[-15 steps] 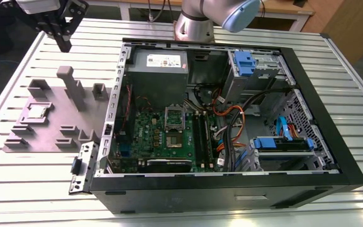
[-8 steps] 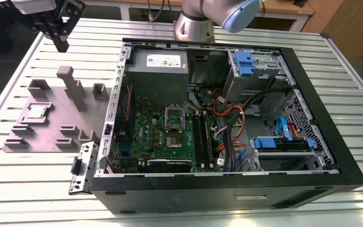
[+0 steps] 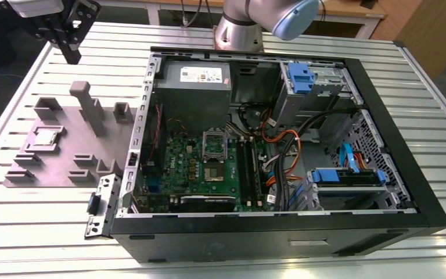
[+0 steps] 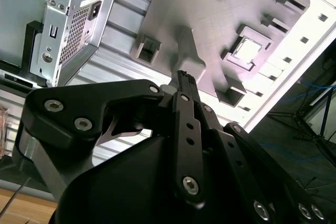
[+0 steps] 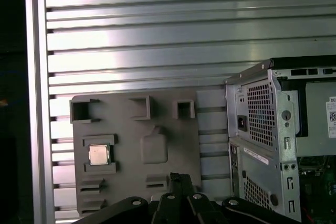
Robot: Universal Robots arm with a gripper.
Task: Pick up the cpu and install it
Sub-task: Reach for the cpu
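- Gripper (image 5: 178,176) closed tight, empty, hovers near grey tray (image 5: 126,174).
- cpu (image 5: 98,154) lies flat in a tray recess, apart from gripper.
- Probably light, stiff, delicate underneath; take by opposite edges.

The cpu (image 3: 47,136), small, square, silvery, lies flat; seated in a grey holder plate's (image 3: 53,172) recess.

Gripper (image 3: 72,57) raised high, pointing down; fingers (image 5: 174,183) pressed together, empty; arm (image 3: 243,29) elbow bent.
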